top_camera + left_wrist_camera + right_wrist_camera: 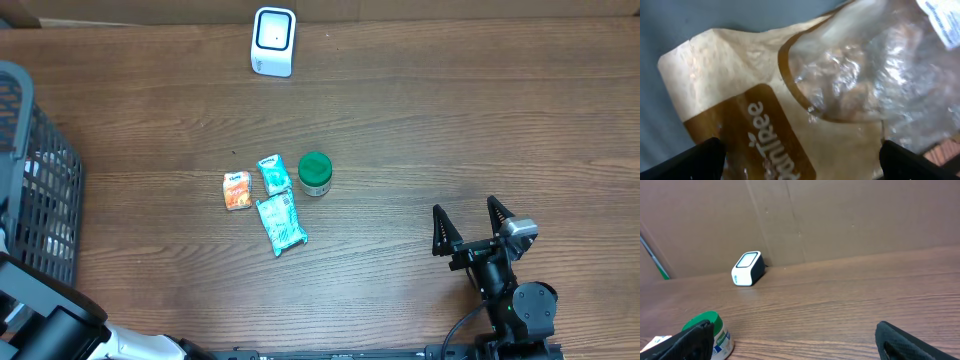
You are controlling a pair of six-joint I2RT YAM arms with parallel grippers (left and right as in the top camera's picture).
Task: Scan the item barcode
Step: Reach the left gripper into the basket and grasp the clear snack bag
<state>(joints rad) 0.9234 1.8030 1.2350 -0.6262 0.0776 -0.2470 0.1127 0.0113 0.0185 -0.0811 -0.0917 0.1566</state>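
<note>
A tan bag (765, 100) with a clear window and white lettering on a brown patch fills the left wrist view. My left gripper (800, 155) hangs open right over it, one dark finger (695, 162) at each lower corner, not touching it. A white barcode label shows on the bag. The white scanner (273, 41) stands at the table's far edge and also shows as the white scanner (747, 268) in the right wrist view. My right gripper (465, 208) rests open at the front right, holding nothing.
A dark mesh basket (40, 190) stands at the left edge, with the left arm (50, 325) below it. Mid-table lie an orange packet (237, 190), two teal packets (281, 222) and a green-lidded tub (315, 173). A brown wall backs the table.
</note>
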